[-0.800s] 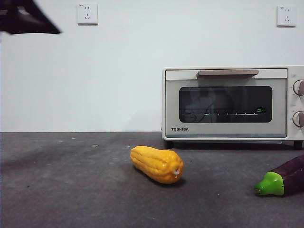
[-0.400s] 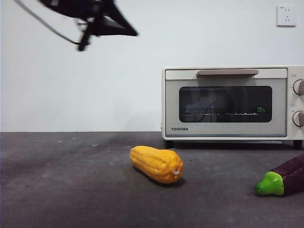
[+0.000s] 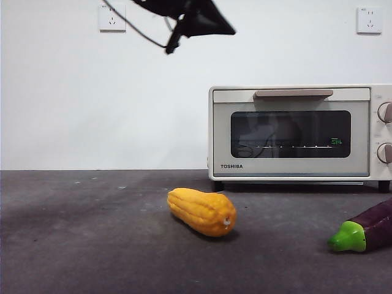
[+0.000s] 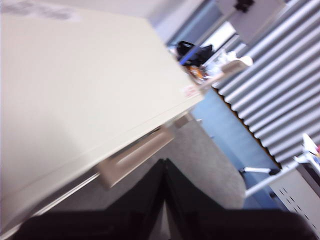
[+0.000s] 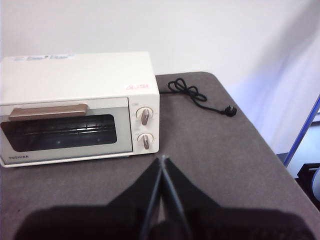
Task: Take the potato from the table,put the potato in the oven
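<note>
The potato is out of view in every frame. The cream TOSHIBA oven stands at the back right of the dark grey table, its door closed. My left gripper hangs high in the front view, left of the oven and above its height, jaws shut on nothing. Its wrist view shows the oven's top and tan handle close by, tilted. My right gripper is shut and empty, held back over the table facing the oven.
A yellow ridged cob lies mid-table in front of the oven. A purple eggplant with a green cap lies at the right edge. A black power cord trails on the table beside the oven.
The left arm has swept from the top left corner of the front view rightward toward the oven. The vegetables and the oven have not moved.
</note>
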`<action>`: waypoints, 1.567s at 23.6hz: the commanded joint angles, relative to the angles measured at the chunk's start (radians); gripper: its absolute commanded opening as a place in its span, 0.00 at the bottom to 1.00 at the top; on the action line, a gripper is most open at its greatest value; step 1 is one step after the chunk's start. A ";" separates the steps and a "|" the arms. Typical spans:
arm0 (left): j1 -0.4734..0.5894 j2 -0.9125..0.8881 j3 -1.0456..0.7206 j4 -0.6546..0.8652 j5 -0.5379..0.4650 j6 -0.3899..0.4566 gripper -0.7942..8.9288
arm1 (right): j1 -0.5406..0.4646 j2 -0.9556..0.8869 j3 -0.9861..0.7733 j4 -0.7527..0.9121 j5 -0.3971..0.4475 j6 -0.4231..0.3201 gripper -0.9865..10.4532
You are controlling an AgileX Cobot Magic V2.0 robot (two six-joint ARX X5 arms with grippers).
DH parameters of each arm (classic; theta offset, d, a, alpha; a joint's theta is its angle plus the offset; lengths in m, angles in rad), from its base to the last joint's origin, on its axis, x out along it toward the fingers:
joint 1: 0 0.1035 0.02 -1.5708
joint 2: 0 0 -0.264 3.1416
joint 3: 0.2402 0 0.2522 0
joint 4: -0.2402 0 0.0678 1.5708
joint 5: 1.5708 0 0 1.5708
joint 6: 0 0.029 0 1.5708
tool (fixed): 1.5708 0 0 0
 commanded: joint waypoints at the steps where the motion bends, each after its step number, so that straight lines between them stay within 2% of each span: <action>1: -0.025 0.084 0.126 -0.033 0.019 0.033 0.08 | 0.000 0.003 0.013 0.005 0.002 -0.014 0.08; 5: -0.057 0.189 0.279 -0.092 0.013 0.085 0.08 | 0.000 0.007 0.021 -0.004 -0.023 -0.036 0.08; 8: -0.076 0.261 0.351 -0.106 0.006 0.143 0.08 | 0.000 0.018 0.021 -0.015 -0.086 -0.036 0.08; 11: -0.087 0.313 0.375 -0.103 -0.034 0.172 0.08 | 0.000 0.045 0.021 -0.029 -0.195 -0.035 0.08; 13: -0.092 0.340 0.375 -0.108 -0.063 0.201 0.08 | 0.000 0.078 0.021 -0.043 -0.306 -0.035 0.08; 16: -0.094 0.361 0.375 -0.132 -0.077 0.264 0.08 | 0.000 0.135 0.021 -0.056 -0.428 -0.032 0.08; 21: -0.108 0.365 0.375 -0.150 -0.156 0.349 0.08 | 0.000 0.222 0.021 -0.062 -0.555 -0.033 0.08; 25: -0.115 0.365 0.375 -0.179 -0.178 0.389 0.08 | 0.000 0.263 0.021 -0.061 -0.580 -0.040 0.08; 27: -0.128 0.365 0.375 -0.220 -0.223 0.457 0.08 | 0.000 0.276 0.021 -0.061 -0.581 -0.044 0.08; 30: -0.158 0.365 0.375 -0.256 -0.347 0.559 0.08 | 0.000 0.282 0.021 -0.059 -0.582 -0.056 0.08; 33: -0.194 0.365 0.375 -0.257 -0.480 0.624 0.08 | 0.000 0.282 0.021 -0.055 -0.582 -0.056 0.08; 37: -0.212 0.366 0.375 -0.283 -0.549 0.658 0.08 | 0.000 0.282 0.021 -0.058 -0.582 -0.055 0.08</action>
